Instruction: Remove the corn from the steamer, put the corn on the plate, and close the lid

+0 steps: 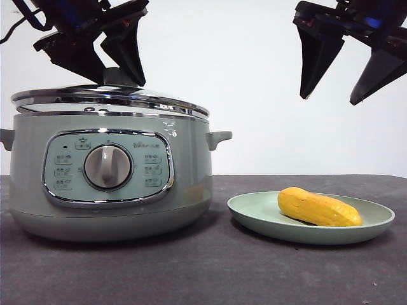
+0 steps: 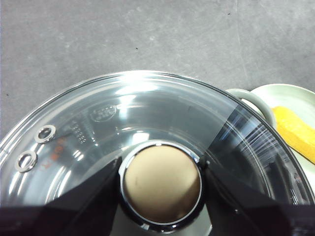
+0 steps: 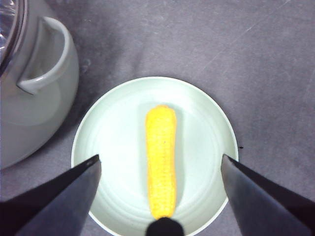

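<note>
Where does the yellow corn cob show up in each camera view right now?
Front view: stubby yellow corn cob lies on the shallow pale green plate, lower right.
Left wrist view: only a strip of it at the right edge.
Right wrist view: centred, lengthwise on the plate.
Shared landmark: the sage-green steamer's side handle.

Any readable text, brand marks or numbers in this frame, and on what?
Control panel of the steamer: small button labels and a brand mark, too blurred to read.
Glass lid: an embossed oval stamp and faint print, not legible.
Plate, corn: none.
</note>
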You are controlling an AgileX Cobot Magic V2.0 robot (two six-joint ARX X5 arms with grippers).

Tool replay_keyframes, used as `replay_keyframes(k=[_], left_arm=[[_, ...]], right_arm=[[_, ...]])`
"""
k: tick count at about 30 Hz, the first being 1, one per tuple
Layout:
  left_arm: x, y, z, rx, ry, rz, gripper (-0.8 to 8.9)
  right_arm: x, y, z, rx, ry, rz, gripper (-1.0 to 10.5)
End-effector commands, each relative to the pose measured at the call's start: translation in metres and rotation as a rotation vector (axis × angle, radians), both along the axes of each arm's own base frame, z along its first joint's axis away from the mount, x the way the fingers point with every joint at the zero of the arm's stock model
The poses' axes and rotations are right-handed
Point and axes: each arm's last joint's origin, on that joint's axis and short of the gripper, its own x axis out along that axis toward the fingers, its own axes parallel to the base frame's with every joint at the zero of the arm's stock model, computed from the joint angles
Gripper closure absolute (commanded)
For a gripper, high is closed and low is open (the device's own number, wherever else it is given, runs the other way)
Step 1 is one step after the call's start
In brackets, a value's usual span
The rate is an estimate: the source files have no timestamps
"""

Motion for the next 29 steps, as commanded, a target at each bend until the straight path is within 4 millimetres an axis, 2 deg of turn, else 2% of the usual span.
replay_keyframes(k=[1,13,14,16,18,24,29], left_arm=[[0.003,-0.002,0.006,-0.021,-0.035,0.002,8.22],[0.006,-0.004,-0.006,0.016,0.019,0.005,7.95],[0.006,-0.004,-0.006,0.015,0.022,0.003,7.45],[0.006,-0.004,-0.006,0.015,0.025,0.004,5.47],[0.006,-0.004,-0.006,0.015,0.025,0.004,4.14],[0.007,-0.005,-0.003,-0.001,-0.011,0.006,4.04],[-0.003,0.000,0.015,-0.034,-0.074,0.008,4.04]], right_arm=[[-0.001,0.000,-0.004,-0.005,0.016,-0.010,5.4],[-0.002,-0.001,-0.005,-0.012,0.029,-0.010,5.4],[-0.002,-0.001,-0.005,-0.013,0.031,-0.010,5.4],[-0.002,-0.001,-0.005,-0.013,0.033,-0.009,5.4],[-0.002,-0.001,-0.005,-0.013,0.033,-0.009,5.4],[-0.002,-0.001,-0.005,-0.013,0.034,-0.008,5.4],[-0.003,-0.001,-0.004,-0.011,0.030,-0.008,5.4]])
